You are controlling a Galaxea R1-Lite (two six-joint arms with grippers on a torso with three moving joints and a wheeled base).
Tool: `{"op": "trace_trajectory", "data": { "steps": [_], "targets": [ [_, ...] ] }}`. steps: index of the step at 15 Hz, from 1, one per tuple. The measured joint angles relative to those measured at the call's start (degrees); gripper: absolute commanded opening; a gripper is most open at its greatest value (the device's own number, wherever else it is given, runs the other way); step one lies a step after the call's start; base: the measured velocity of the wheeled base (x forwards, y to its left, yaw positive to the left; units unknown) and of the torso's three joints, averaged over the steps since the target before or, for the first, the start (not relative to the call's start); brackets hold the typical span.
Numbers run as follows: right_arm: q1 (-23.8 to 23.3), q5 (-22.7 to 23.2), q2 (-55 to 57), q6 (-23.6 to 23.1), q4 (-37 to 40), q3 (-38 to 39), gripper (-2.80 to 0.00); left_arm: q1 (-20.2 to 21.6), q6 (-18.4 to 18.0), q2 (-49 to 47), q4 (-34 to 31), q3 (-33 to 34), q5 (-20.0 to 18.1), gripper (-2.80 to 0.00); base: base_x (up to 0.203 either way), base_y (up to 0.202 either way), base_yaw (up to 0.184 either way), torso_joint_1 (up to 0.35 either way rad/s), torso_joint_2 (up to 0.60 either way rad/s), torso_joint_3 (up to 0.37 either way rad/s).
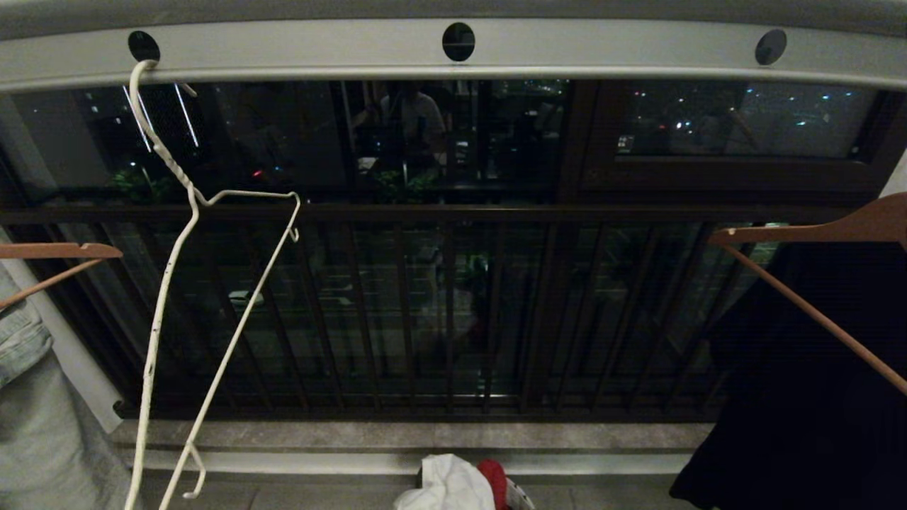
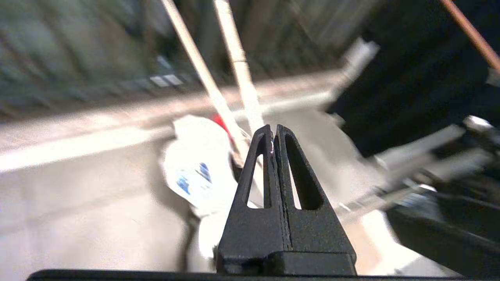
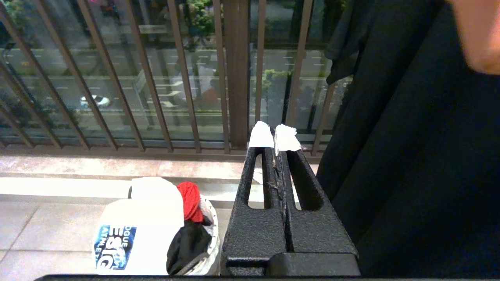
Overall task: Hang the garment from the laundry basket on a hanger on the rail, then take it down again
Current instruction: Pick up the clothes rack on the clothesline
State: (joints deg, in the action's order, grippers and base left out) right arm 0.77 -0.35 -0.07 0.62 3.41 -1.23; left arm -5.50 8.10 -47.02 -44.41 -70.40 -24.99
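Hanger [image 1: 212, 297] hangs tilted from rail [image 1: 609, 49], long axis near-vertical; both grippers closed, empty.

- You see a white garment [image 3: 136, 226] with a blue chest graphic and white letters.
- Your hanger [image 1: 186, 297] is white, its coating chipped dark.
- The rail [image 1: 602, 49] is pale grey with black holes.
- Both claws are black: left claw [image 2: 272, 134], right claw [image 3: 274, 136] white-tipped.

A dark brown balustrade [image 1: 453, 312] of vertical bars is set on a stone sill [image 1: 411, 435]; night lights are seen beyond.
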Motion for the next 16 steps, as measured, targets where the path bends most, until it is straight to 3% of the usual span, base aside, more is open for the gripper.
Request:
{"op": "trace_trajectory", "data": {
  "steps": [2,3,6,10,16],
  "targets": [
    [0.0,0.0,0.0,0.0,0.0,0.0,-2.8,-2.96,3.2,-4.85,-1.33,-3.95,-0.11,-2.8,0.0,0.0,0.0,0.0,0.0,0.0],
    [0.0,0.0,0.0,0.0,0.0,0.0,-2.8,-4.83,5.29,-7.47,-2.52,-6.92,0.02,0.0,0.0,0.0,0.0,0.0,0.0,0.0],
    [0.0,-0.02,0.0,0.0,0.0,0.0,-2.8,-10.31,9.5,-12.67,-7.42,-15.11,2.16,0.0,0.0,0.0,0.0,0.0,0.0,0.0],
    [-0.02,0.0,0.0,0.0,0.0,0.0,-2.8,-12.48,10.6,-16.33,-16.36,-24.83,6.0,0.0,0.0,0.0,0.0,0.0,0.0,0.0],
    [0.0,-0.01,0.0,0.0,0.0,0.0,-2.8,-16.26,11.77,-21.57,-20.88,-28.07,20.29,0.0,0.0,0.0,0.0,0.0,0.0,0.0]
  ]
}}
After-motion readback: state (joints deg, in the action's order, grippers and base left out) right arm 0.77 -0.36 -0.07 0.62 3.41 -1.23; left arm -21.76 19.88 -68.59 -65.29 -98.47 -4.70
